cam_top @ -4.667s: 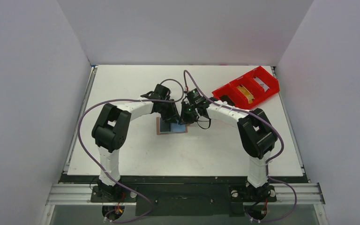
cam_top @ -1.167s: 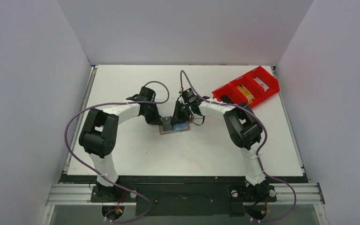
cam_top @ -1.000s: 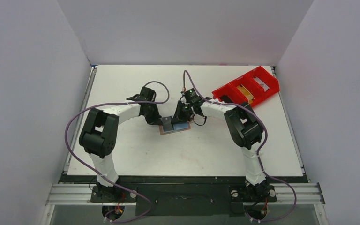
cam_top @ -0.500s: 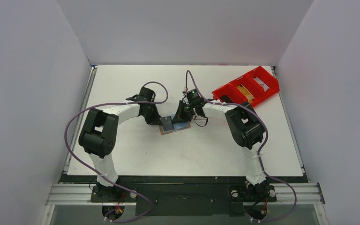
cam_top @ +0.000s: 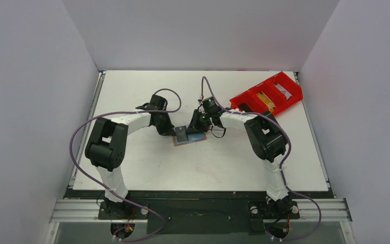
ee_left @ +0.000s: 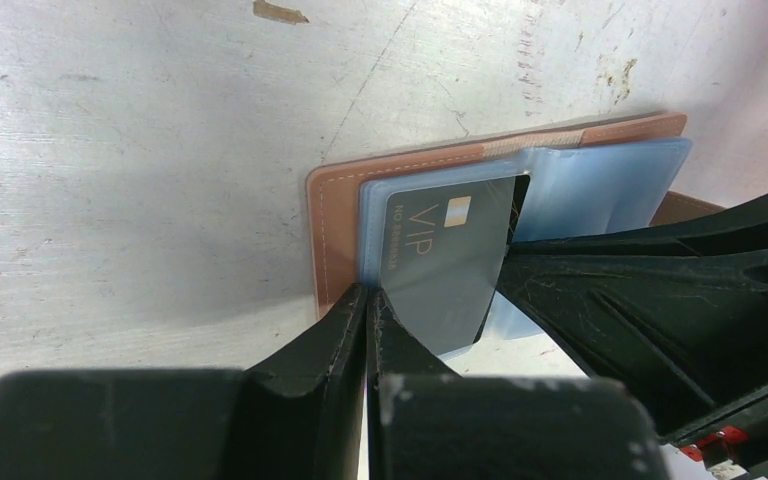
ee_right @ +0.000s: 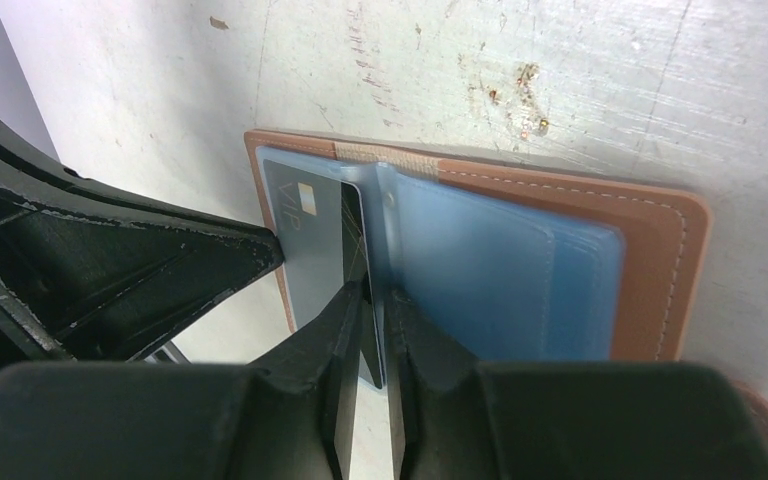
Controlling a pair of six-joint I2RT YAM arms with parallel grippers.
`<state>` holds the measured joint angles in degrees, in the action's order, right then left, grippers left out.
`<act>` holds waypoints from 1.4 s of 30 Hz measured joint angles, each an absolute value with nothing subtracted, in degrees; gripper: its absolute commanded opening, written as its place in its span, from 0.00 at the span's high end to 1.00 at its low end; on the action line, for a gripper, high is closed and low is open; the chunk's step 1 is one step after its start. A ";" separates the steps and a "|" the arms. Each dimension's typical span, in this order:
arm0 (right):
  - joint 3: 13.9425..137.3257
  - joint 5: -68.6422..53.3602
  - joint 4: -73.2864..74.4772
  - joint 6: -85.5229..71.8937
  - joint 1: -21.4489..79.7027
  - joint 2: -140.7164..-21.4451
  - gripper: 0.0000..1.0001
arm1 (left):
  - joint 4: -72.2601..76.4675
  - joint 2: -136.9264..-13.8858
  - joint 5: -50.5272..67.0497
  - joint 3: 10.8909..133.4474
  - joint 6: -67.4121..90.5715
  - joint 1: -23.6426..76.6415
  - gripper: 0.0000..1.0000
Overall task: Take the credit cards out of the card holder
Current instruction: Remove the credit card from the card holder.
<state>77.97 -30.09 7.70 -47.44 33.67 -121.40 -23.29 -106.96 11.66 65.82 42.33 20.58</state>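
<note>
The card holder [cam_top: 197, 138] lies open on the table, a tan-brown cover [ee_right: 660, 250] with pale blue sleeves. A dark grey credit card [ee_left: 440, 260] marked VIP stands tilted up out of the left sleeve [cam_top: 182, 133]. My right gripper [ee_right: 372, 292] is slightly open around that card's [ee_right: 310, 240] near edge, which runs between the two fingers. My left gripper [ee_left: 368, 297] is shut with nothing between its fingers, its tips resting on the holder's left edge [ee_left: 332, 230]. In the top view the left gripper [cam_top: 174, 132] is at the holder's left edge and the right gripper [cam_top: 193, 129] at its middle.
A red compartment tray [cam_top: 266, 95] holding a yellow and a pale item stands at the back right. White walls close in the table on three sides. The right gripper's black fingers [ee_left: 640, 290] fill the right of the left wrist view.
Since several seconds ago the left arm has pulled back to the holder's left edge and the card has come up tilted. Over the last second the right gripper edged slightly right.
</note>
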 measured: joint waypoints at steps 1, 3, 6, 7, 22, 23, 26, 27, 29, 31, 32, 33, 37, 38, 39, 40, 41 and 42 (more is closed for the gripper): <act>77.97 -30.26 7.55 -47.44 33.67 -121.40 0.86 | -23.29 -106.96 11.73 65.82 42.30 20.58 1.00; 77.95 -30.48 7.40 -47.51 33.67 -121.40 0.85 | -23.27 -106.96 11.79 65.82 42.26 20.60 1.00; 77.84 -30.76 7.09 -47.88 33.67 -121.43 0.85 | -23.24 -107.07 11.77 65.95 42.19 20.84 1.00; 77.78 -30.83 6.96 -48.05 33.63 -121.45 0.85 | -23.31 -107.20 11.73 66.15 42.15 20.99 1.00; 77.32 -31.05 5.98 -48.99 32.71 -121.62 0.99 | -25.34 -109.21 10.22 69.56 41.71 22.63 1.00; 77.28 -31.18 5.87 -48.99 32.64 -121.62 1.00 | -25.34 -109.21 10.22 69.54 41.71 22.61 1.00; 77.12 -31.33 5.58 -48.95 32.58 -121.62 1.00 | -25.28 -109.21 10.28 69.45 41.74 22.41 1.00; 77.12 -31.33 5.56 -48.95 32.58 -121.62 1.00 | -25.19 -109.21 10.39 69.34 41.76 22.37 1.00; 77.12 -31.31 5.56 -48.88 32.56 -121.62 1.00 | -24.80 -109.10 10.74 68.99 41.80 22.11 1.00; 77.10 -31.31 5.56 -48.77 32.53 -121.60 1.00 | -24.05 -108.84 11.33 68.34 41.95 21.76 1.00; 77.10 -31.31 5.56 -48.71 32.53 -121.60 1.00 | -23.73 -108.75 11.53 68.05 42.00 21.63 1.00; 77.10 -31.31 5.54 -48.66 32.51 -121.60 1.00 | -23.33 -108.64 11.81 67.75 42.09 21.50 1.00; 77.01 -31.38 5.50 -48.56 32.42 -121.54 1.00 | -21.93 -108.29 13.19 66.54 42.44 20.62 1.00; 76.93 -31.35 5.43 -48.51 32.42 -121.49 1.00 | -21.74 -108.22 13.28 66.30 42.44 20.49 1.00; 76.86 -31.38 5.28 -48.49 32.42 -121.43 1.00 | -21.43 -108.20 13.56 66.00 42.52 20.27 1.00; 76.79 -31.38 5.19 -48.47 32.42 -121.40 1.00 | -21.19 -108.18 13.87 65.82 42.59 20.05 1.00; 76.79 -31.38 5.17 -48.47 32.42 -121.38 1.00 | -21.02 -108.18 14.13 65.69 42.63 19.92 1.00; 76.77 -31.38 5.17 -48.45 32.40 -121.38 1.00 | -20.82 -108.14 14.24 65.54 42.68 19.81 1.00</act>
<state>76.77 -31.38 5.17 -48.45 32.40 -121.38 -20.82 -108.14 14.24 65.54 42.68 19.81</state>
